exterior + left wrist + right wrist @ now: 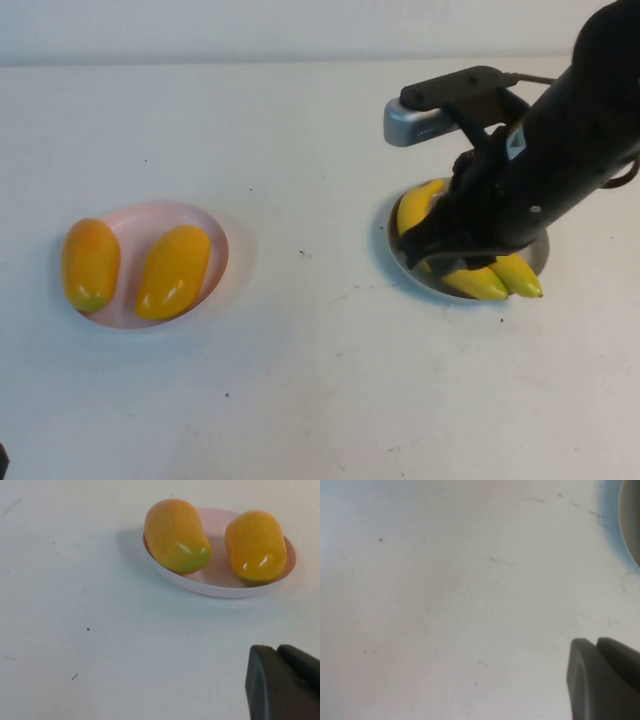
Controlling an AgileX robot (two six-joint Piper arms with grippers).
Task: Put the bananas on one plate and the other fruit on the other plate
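On the white tabletop (300,380) two plates stand well apart. The pink plate (212,232) is on the robot's left side and carries both mangoes. One mango (90,263) lies at the outer edge of the plate and reaches a little over the rim; the other mango (174,271) lies beside it, and the two do not touch. In the left wrist view the same pink plate (215,587) and the two mangoes (176,535) (255,546) are seen clearly.

The grey-blue plate (400,255) is on the robot's right side, but the dark right arm covers most of it. Only a part of its rim shows. The bananas (490,282) lie on this plate; their ends come out from under the arm toward the near edge, and one more yellow piece (418,205) shows at the far side. How the bananas lie in the middle is hidden.

The right pincer (440,245) hangs over the grey-blue plate, close to the bananas; it is almost together. In the right wrist view only one dark corner of the pincer (605,680) appears, with bare tabletop and a bluish edge in the corner.

The left pincer (285,682) is outside the high view. In the left wrist view only a dark corner of it shows, above the tabletop near the pink plate, and it is shut.
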